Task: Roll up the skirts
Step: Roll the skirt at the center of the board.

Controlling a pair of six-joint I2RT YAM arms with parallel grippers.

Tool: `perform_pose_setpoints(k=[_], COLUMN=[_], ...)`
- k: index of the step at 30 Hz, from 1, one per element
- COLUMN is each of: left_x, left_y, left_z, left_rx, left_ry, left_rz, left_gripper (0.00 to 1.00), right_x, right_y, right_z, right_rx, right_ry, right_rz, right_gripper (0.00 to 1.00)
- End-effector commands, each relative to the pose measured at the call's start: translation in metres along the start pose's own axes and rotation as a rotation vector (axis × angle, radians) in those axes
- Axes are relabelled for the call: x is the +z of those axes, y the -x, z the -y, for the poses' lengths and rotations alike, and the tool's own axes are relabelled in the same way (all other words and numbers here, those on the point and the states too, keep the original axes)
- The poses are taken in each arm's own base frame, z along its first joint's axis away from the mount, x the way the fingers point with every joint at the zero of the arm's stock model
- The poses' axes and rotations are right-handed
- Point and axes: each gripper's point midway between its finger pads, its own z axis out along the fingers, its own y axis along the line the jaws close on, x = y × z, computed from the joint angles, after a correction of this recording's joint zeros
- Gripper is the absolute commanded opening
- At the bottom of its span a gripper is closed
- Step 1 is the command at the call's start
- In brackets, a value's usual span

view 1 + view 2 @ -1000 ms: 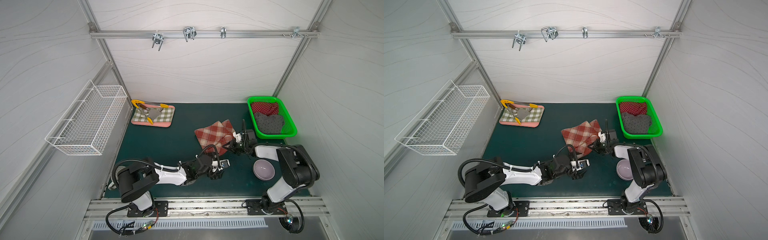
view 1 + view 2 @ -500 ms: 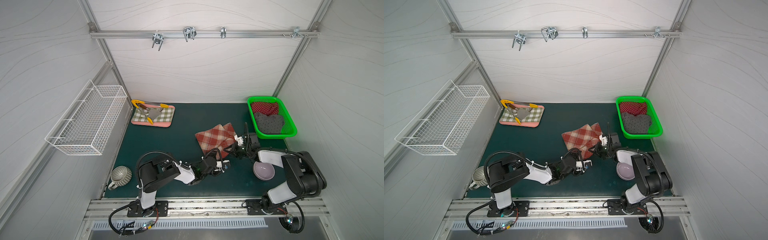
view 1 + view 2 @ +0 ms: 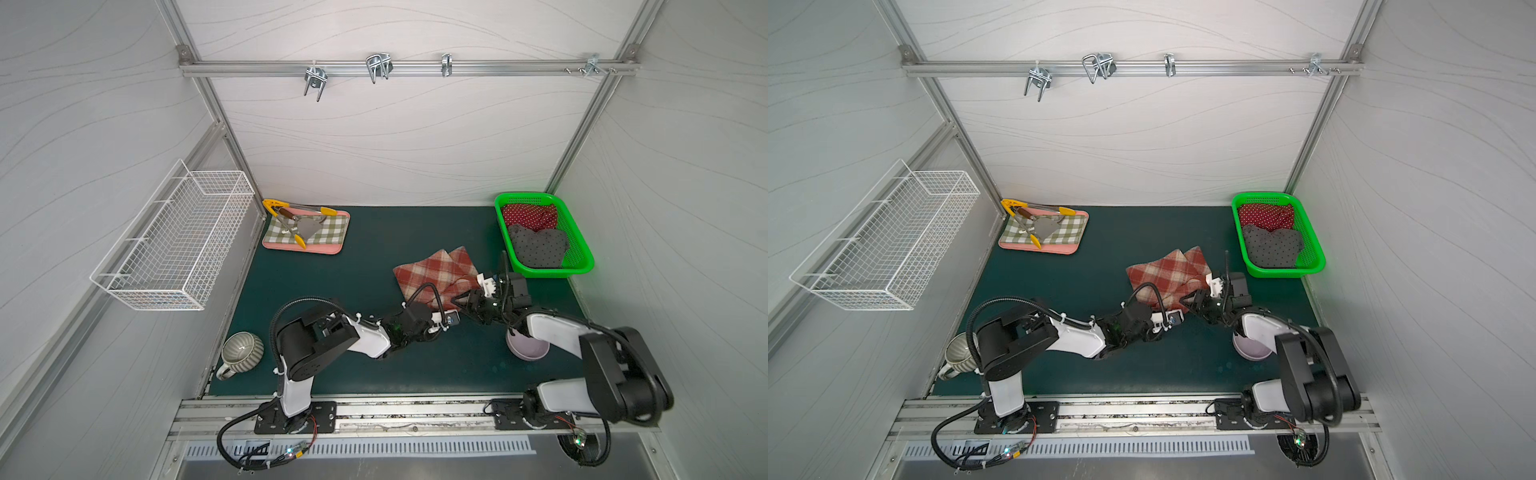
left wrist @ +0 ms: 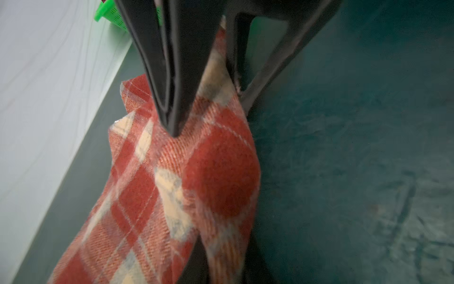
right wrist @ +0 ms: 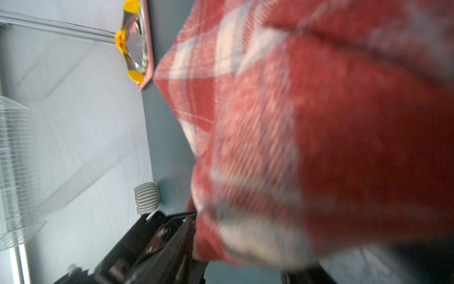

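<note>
my left gripper (image 4: 208,114) is clamped on the near corner of the plaid skirt (image 3: 432,270), which fans away from it toward the back wall (image 3: 395,158) across the dark green mat (image 3: 353,365). my right gripper (image 3: 462,301) sits just beside that corner; blur hides its jaws. free mat lies to my left, the green basket (image 3: 582,266) near my right.

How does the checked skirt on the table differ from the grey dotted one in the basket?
The checked skirt is rust-red and cream plaid; the grey skirt has black dots. The checked skirt lies on the table, the grey skirt bunched in the green basket. The left gripper pinches the checked skirt; no gripper touches the grey skirt. Both are soft cloth.
</note>
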Motion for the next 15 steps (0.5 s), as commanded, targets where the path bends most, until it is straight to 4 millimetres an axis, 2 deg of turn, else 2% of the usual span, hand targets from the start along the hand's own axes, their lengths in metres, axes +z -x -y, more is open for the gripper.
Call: perform_pose_setpoints(k=[1, 6, 10, 15], left_x=[-0.005, 0.006, 0.028, 0.044], left_y=[0.01, 0.009, 0.0, -0.02], left_z=[0.003, -0.006, -0.005, 0.005], left_rx=[-0.301, -0.736, -1.088, -1.246], left_ry=[-0.233, -0.539, -0.769, -0.835], left_rz=[0.03, -0.016, -0.057, -0.038], left_gripper=[0.01, 0.06, 0.08, 0.09], right_x=[-0.021, -0.037, -0.03, -0.014], right_y=[0.006, 0.005, 0.003, 0.019], right_z=[-0.008, -0.012, 0.0, 0.013], right_rx=[-0.065, -0.089, -0.065, -0.008], right_ry=[-0.027, -0.023, -0.052, -0.053], right_rz=[0.091, 0.163, 0.139, 0.139], right_gripper=[0.74, 0.83, 0.87, 0.88])
